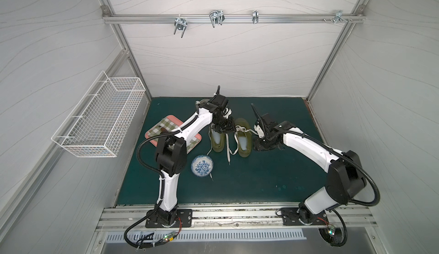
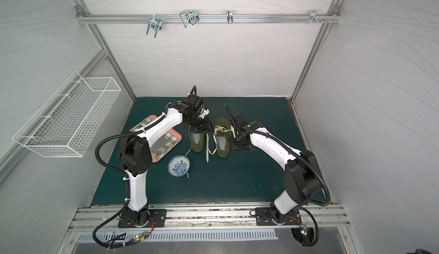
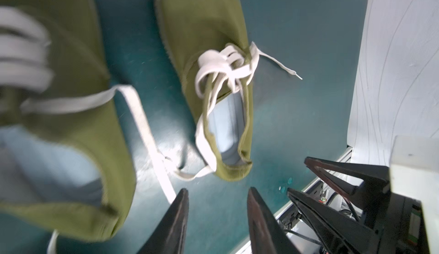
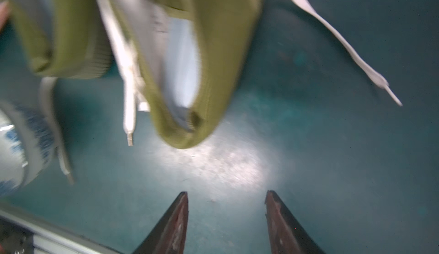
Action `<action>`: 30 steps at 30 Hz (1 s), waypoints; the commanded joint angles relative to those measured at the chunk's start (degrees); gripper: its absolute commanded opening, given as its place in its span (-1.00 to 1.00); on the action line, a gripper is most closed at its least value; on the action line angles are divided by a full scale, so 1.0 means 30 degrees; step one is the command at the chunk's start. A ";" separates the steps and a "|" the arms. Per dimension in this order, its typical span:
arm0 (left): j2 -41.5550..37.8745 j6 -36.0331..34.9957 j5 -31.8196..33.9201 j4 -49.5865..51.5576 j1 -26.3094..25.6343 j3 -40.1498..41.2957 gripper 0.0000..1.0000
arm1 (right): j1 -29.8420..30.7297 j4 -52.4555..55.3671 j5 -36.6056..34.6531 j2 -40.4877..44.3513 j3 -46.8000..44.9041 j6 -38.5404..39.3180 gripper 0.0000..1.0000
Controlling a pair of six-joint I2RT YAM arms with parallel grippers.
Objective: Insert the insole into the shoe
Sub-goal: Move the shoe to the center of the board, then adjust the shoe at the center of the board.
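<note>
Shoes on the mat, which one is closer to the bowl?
The shoe on the tray side, with the bowl just off its heel. The other shoe lies beyond it, farther from both.

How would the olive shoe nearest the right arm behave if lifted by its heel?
The olive canvas shoe would probably feel light and soft: its heel wall looks thin and may fold under a pinch. Its loose white laces lie on the mat and would likely trail or snag.
</note>
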State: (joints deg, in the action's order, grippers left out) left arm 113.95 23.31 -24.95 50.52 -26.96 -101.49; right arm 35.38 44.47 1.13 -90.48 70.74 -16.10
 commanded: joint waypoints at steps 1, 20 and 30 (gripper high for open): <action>-0.1238 0.0312 0.0349 -0.0385 0.0894 0.1376 -0.15 | 0.0710 -0.0915 0.1399 -0.1294 0.1187 0.1876 0.09; -0.4850 -0.0157 -0.0541 -0.1603 0.3655 0.7453 -0.14 | 0.1520 -0.0555 0.4065 -0.7403 0.4863 0.3643 0.14; -0.5017 -0.0006 -0.0699 -0.1928 0.3713 0.7817 -0.14 | 0.1509 -0.0461 0.4976 -0.6303 0.4430 0.3419 0.07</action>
State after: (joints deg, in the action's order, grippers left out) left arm 100.66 24.01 -26.22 46.06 -16.12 -77.82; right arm 39.72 41.98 14.17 -111.79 84.36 -6.61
